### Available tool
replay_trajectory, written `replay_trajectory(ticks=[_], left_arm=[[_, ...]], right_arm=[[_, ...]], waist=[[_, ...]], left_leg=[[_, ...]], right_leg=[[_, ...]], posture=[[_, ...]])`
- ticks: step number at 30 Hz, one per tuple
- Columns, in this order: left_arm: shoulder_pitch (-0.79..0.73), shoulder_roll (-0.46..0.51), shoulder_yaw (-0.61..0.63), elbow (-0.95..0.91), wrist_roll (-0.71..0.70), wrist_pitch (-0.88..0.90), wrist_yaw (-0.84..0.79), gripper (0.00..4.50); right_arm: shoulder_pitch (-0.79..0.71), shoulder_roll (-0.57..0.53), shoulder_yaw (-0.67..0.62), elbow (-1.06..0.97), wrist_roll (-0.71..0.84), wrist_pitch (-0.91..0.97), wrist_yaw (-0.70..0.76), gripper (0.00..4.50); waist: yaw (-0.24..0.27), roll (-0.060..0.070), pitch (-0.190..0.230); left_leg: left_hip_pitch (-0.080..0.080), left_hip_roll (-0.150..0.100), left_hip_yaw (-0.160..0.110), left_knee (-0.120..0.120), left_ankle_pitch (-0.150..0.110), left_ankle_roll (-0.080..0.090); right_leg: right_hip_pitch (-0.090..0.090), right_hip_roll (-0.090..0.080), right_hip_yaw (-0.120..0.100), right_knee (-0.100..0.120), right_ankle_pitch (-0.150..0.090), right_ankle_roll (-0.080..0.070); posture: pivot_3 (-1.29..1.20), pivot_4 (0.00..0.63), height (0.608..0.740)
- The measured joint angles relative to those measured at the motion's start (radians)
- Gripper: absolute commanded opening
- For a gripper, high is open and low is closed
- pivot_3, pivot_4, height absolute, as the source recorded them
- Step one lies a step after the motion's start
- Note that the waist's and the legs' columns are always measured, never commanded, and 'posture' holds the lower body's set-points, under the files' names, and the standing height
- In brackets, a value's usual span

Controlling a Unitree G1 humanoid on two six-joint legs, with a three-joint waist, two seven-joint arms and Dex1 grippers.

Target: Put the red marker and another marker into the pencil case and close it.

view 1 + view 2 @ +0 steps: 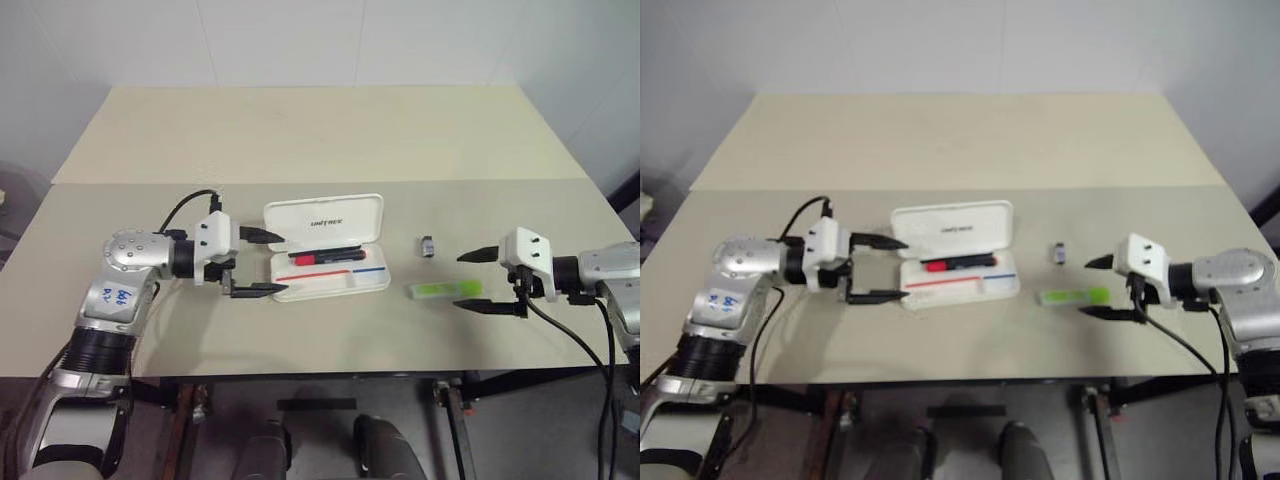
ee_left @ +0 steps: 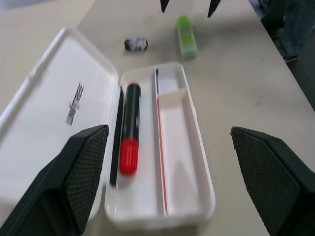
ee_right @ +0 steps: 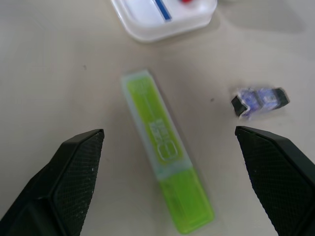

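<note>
right gripper jaws spread wide, empty, over the table at the right end of the lime-green flat highlighter marker, which lies flat in line with the gap between the fingers. small dark grey block just beyond it. left gripper jaws also spread, empty, at the left end of the white hard plastic pencil case. lid open, tipped back to the far side. red-and-black thick marker lies in the far compartment; thin red-and-blue stick along the divider; near compartment bare. beige table.
</note>
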Motion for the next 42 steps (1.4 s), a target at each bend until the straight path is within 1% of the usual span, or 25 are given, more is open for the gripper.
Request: replay_trajectory(ticks=[7, 8, 10, 16, 18, 19, 24, 28, 31, 37, 42], left_arm=[[0.048, 0.065, 0.043, -0.010, -0.006, 0.022, -0.007, 4.25], [0.049, 0.066, 0.049, -0.014, -0.007, 0.024, -0.006, 4.27], [0.050, 0.066, 0.058, -0.032, -0.009, 0.027, -0.005, 4.27], [0.054, 0.067, 0.059, -0.050, -0.014, 0.053, 0.000, 4.27], [0.054, 0.067, 0.059, -0.064, -0.014, 0.057, 0.002, 4.27], [0.054, 0.067, 0.059, -0.074, -0.015, 0.058, 0.002, 4.27], [0.054, 0.066, 0.058, -0.077, -0.015, 0.065, 0.005, 4.27], [0.054, 0.058, 0.052, -0.077, -0.015, 0.065, 0.006, 4.27], [0.053, 0.058, 0.050, -0.075, -0.015, 0.063, 0.004, 4.27], [0.059, 0.071, 0.054, -0.033, -0.011, 0.034, -0.001, 4.27], [0.103, 0.080, 0.058, -0.029, -0.005, 0.012, -0.001, 4.27]], right_arm=[[-0.143, 0.043, 0.070, 0.257, -0.094, -0.117, 0.068, 4.50], [-0.163, 0.048, 0.081, 0.296, -0.112, -0.137, 0.076, 4.32], [-0.188, 0.059, 0.097, 0.362, -0.140, -0.170, 0.086, 3.86], [-0.248, 0.098, 0.123, 0.475, -0.160, -0.253, 0.134, 1.75], [-0.251, 0.103, 0.128, 0.482, -0.161, -0.263, 0.137, 1.15], [-0.253, 0.105, 0.128, 0.483, -0.162, -0.266, 0.137, 1.08], [-0.252, 0.110, 0.128, 0.465, -0.167, -0.267, 0.133, 1.08], [-0.232, 0.111, 0.125, 0.393, -0.165, -0.248, 0.121, 1.08], [-0.208, 0.108, 0.120, 0.285, -0.133, -0.189, 0.127, 1.08], [-0.178, 0.056, 0.091, 0.010, -0.046, -0.042, 0.137, 1.08], [-0.191, 0.070, 0.094, -0.160, 0.000, 0.100, 0.131, 1.08]], waist=[[-0.004, 0.003, 0.003], [-0.005, 0.003, 0.003], [-0.006, 0.003, 0.003], [-0.023, 0.003, 0.004], [-0.024, 0.003, 0.004], [-0.025, 0.003, 0.004], [-0.026, 0.003, 0.004], [-0.033, 0.003, 0.004], [-0.032, 0.006, 0.005], [-0.023, 0.008, 0.007], [-0.023, 0.008, 0.007]], left_leg=[[0.000, 0.001, 0.000, 0.000, 0.000, 0.000], [0.000, 0.000, 0.001, 0.000, 0.000, 0.000], [0.000, 0.000, 0.001, 0.000, 0.000, 0.000], [0.001, 0.000, 0.001, 0.003, 0.000, 0.000], [0.003, 0.000, 0.001, 0.004, 0.000, 0.000], [0.004, 0.000, 0.001, 0.004, 0.001, 0.001], [0.004, 0.000, 0.001, 0.003, 0.001, 0.000], [0.004, 0.000, 0.002, 0.002, 0.001, 0.000], [0.003, 0.000, 0.001, 0.001, 0.001, 0.000], [0.000, 0.001, 0.001, 0.001, 0.001, 0.000], [0.000, 0.001, 0.000, 0.001, 0.001, 0.000]], right_leg=[[0.000, -0.001, 0.000, 0.000, 0.000, 0.000], [0.000, -0.001, 0.000, 0.000, 0.000, 0.000], [0.000, -0.001, 0.000, 0.000, 0.000, 0.000], [0.002, -0.002, 0.000, 0.003, 0.001, 0.001], [0.003, -0.002, 0.001, 0.003, 0.001, 0.002], [0.003, -0.002, 0.002, 0.004, 0.002, 0.002], [0.003, -0.001, 0.001, 0.005, 0.002, 0.001], [0.001, -0.001, 0.002, 0.005, 0.001, 0.001], [0.000, -0.001, 0.002, 0.005, 0.001, 0.001], [-0.002, -0.002, 0.002, 0.004, 0.001, 0.001], [-0.002, -0.002, 0.002, 0.003, 0.001, 0.001]], posture=[[0.00, 0.150, 0.740], [0.00, 0.150, 0.740], [0.00, 0.150, 0.740], [0.00, 0.150, 0.740], [0.00, 0.150, 0.740], [0.00, 0.150, 0.740], [0.00, 0.150, 0.740], [0.00, 0.150, 0.740], [0.00, 0.150, 0.740], [0.00, 0.150, 0.740], [0.00, 0.150, 0.740]])
